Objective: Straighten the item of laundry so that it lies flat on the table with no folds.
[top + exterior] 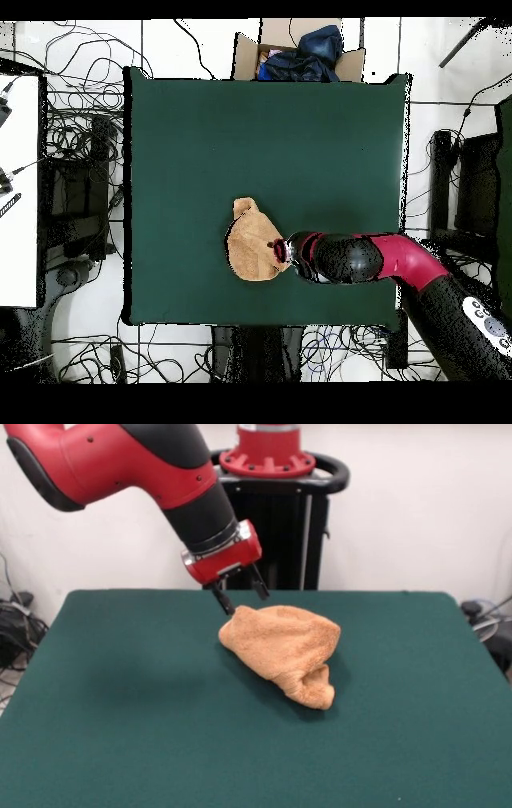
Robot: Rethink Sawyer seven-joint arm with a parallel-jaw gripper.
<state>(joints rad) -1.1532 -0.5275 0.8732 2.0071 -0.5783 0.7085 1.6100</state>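
Crumpled orange-tan hand towel (284,650) lies bunched near the middle of the green table (120,728).
Red-and-black arm (136,464) slants down; its gripper (238,594), fingers apart, is at the towel's far edge; contact is unclear.

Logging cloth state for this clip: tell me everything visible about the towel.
The towel is orange-tan, with a looped terry look. It lies bunched in a rounded heap with folds, not flat, one end tapering into a rolled lump toward the camera in the front view. It rests on the green table, near its middle. The gripper is at its far edge; contact is unclear.
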